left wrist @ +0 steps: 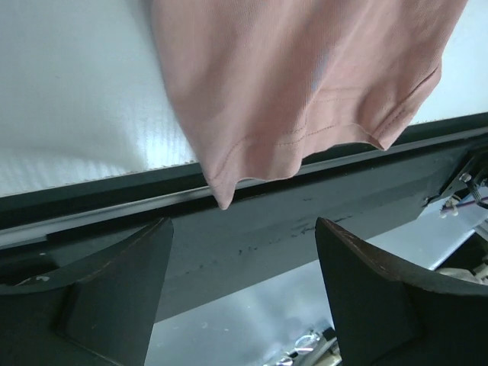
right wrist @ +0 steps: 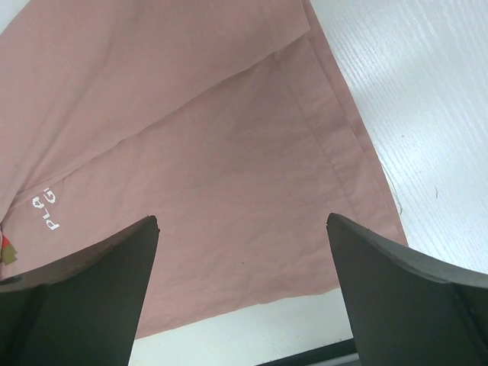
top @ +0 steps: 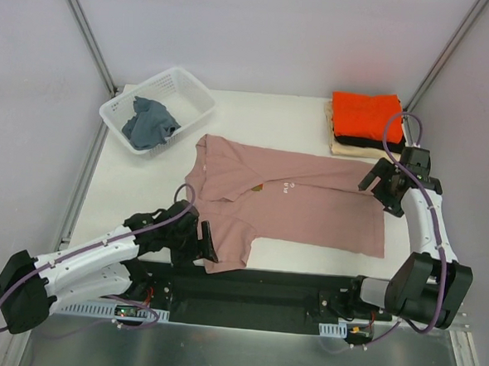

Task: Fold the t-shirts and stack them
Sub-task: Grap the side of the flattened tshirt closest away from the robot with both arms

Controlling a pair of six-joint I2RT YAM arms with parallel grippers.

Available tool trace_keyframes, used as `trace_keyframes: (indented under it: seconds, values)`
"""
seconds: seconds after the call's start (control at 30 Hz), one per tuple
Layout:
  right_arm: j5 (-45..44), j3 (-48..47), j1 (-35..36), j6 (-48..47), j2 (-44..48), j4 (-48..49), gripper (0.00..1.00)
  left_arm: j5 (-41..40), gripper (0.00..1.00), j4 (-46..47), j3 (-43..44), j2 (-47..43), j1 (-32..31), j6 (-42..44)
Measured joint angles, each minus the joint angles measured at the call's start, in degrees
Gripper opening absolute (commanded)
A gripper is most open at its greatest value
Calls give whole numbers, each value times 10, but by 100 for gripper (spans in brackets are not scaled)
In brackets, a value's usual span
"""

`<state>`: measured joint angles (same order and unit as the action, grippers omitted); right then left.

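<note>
Pink cloth is covering much of the white tabletop: the dusty-pink t-shirt is lying flat across the middle, its collar pointing toward the left edge and its bottom hem toward the right edge. As I judge it, a lopsided pull would risk dragging the shirt off the near edge, because one sleeve is hanging over it. A wide swing on the right might also nudge the folded stack in the far right corner. The left jaws are standing open at the near edge, with the sleeve hem lying just beyond them, untouched. The right jaws are hovering open above the shirt's hem corner, gripping nothing.
</note>
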<state>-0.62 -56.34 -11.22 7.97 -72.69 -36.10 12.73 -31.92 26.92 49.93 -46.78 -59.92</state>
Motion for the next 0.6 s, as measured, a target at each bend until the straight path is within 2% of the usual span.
trace_keyframes:
  seconds: [0.1,0.13,0.3,0.53,0.6]
  values:
    - [0,0,0,0,0,3,97,5,66,25,-5,30,-21,-24]
    - [0,1,0,0,1,4,97,5,58,33,-5,41,-26,-27]
    - [-1,12,0,5,10,8,97,3,52,62,-5,98,-35,-37]
    - [0,26,-1,14,30,12,97,-28,37,77,-5,150,-35,-38]
    - [0,26,-1,16,30,12,97,-30,24,80,-3,167,-35,-37]
